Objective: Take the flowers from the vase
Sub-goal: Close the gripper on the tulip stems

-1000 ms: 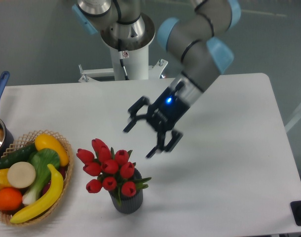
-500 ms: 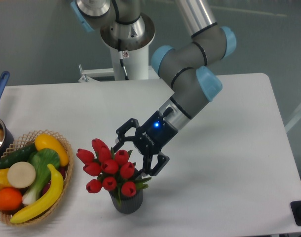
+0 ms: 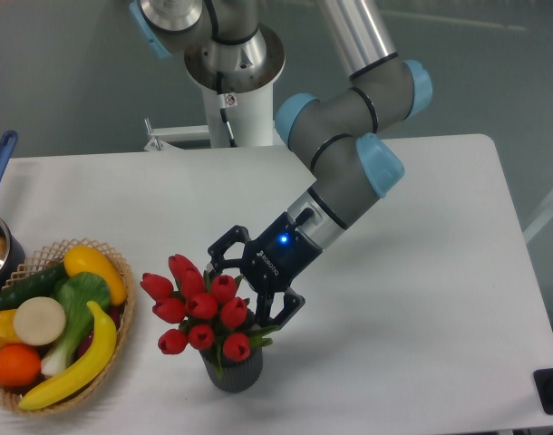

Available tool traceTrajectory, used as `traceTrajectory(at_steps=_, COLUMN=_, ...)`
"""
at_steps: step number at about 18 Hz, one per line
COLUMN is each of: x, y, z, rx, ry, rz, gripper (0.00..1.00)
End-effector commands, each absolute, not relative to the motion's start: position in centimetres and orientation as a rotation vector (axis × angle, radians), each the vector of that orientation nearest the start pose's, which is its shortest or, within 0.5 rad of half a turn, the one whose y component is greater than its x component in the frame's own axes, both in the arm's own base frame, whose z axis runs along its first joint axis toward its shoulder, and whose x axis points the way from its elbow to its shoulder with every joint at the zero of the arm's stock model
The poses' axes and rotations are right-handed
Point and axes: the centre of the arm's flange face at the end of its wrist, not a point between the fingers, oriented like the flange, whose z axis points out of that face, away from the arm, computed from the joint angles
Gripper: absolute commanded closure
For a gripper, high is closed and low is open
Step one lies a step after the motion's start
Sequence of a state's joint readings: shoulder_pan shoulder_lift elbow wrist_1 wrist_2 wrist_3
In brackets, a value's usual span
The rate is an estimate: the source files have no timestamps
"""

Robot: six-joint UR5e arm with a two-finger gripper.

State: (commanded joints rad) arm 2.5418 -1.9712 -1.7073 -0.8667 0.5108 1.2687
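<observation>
Flowers (image 3: 200, 309) sit in the vase (image 3: 233, 370) near the table's front edge, not lifted. Gripper (image 3: 243, 292), jaws spread, reaches their right side; closing and lifting remain.

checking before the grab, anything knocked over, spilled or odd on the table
Nothing stands out. The vase stands upright with the flowers in it, the basket holds its produce, and the open tool sits at the bunch's right edge.
</observation>
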Motion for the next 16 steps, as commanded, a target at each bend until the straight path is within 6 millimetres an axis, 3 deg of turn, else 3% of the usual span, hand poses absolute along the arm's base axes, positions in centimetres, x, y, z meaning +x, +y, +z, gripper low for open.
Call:
traceTrajectory(at_steps=2, x=-37.9, y=52.6, z=32.3, rx=-2.057, ry=0.404, rz=-0.381, gripper=0.84)
traceTrajectory(at_steps=3, x=-38.0, y=52.5, z=32.3, rx=-2.057, ry=0.402, rz=-0.38, gripper=0.88)
traceTrajectory(at_steps=10, x=-38.3, y=52.5, z=33.3, rx=-2.059, ry=0.38, rz=-0.375, gripper=0.93)
traceTrajectory(at_steps=16, x=-38.0, y=51.8, z=36.5, rx=-2.057, ry=0.32, rz=-0.37, gripper=0.93)
